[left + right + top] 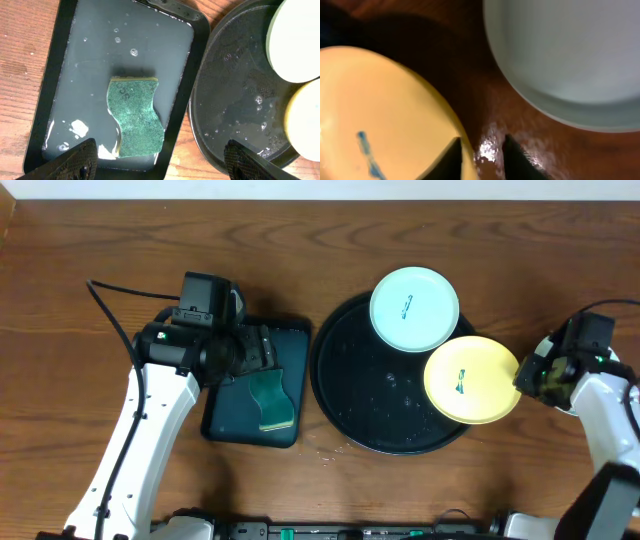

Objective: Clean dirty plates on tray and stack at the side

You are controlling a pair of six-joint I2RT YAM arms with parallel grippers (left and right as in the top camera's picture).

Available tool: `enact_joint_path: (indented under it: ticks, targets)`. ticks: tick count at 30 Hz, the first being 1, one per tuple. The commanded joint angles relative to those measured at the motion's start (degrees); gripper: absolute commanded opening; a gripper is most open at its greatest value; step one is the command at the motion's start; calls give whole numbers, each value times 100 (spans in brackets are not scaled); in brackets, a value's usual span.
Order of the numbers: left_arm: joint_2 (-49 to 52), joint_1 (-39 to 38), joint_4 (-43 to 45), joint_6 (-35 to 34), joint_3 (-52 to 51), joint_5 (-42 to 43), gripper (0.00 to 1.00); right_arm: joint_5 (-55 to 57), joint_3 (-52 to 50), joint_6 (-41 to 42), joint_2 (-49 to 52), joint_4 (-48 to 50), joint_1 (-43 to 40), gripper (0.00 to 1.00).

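Observation:
The round black tray (360, 380) holds a mint-white plate (414, 308) at its far right, with a small teal smear. A pale yellow plate (470, 378), also smeared, overhangs the tray's right rim. My right gripper (522, 375) is closing on its right edge. In the right wrist view the yellow plate (380, 110) has its rim between my fingers (480, 160), and the third plate lies beyond. My left gripper (258, 352) is open and empty above the sponge, as the left wrist view (162, 162) shows. The third plate is partly hidden by my right gripper in the overhead view.
A dark teal rectangular tray (225, 420) of water sits left of the black tray and holds a green sponge (272, 400). The left wrist view shows the sponge (135, 117) and the black tray's wet floor (225, 100). Brown wood tabletop surrounds both.

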Motion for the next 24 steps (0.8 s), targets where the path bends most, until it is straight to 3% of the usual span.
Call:
enact_joint_path:
  ticks: [1,3,14,20,24]
  targets:
    - [0,35,-13,74,31,7,81,-310,-44,72,236,-15,76,7]
    - [0,35,-13,74,33,4,81,-387,-42,70,229,-57,76,1]
    - [0,35,-13,74,31,4,81,-1038,11,-173,-1040,-929,133,1]
    - [0,35,-13,74,31,4,81,-1755,-26,-555,-1137,-1235,671,1]
    - [0,35,-13,74,33,4,81,-1019,-81,-409,-1139,-1220,1117,1]
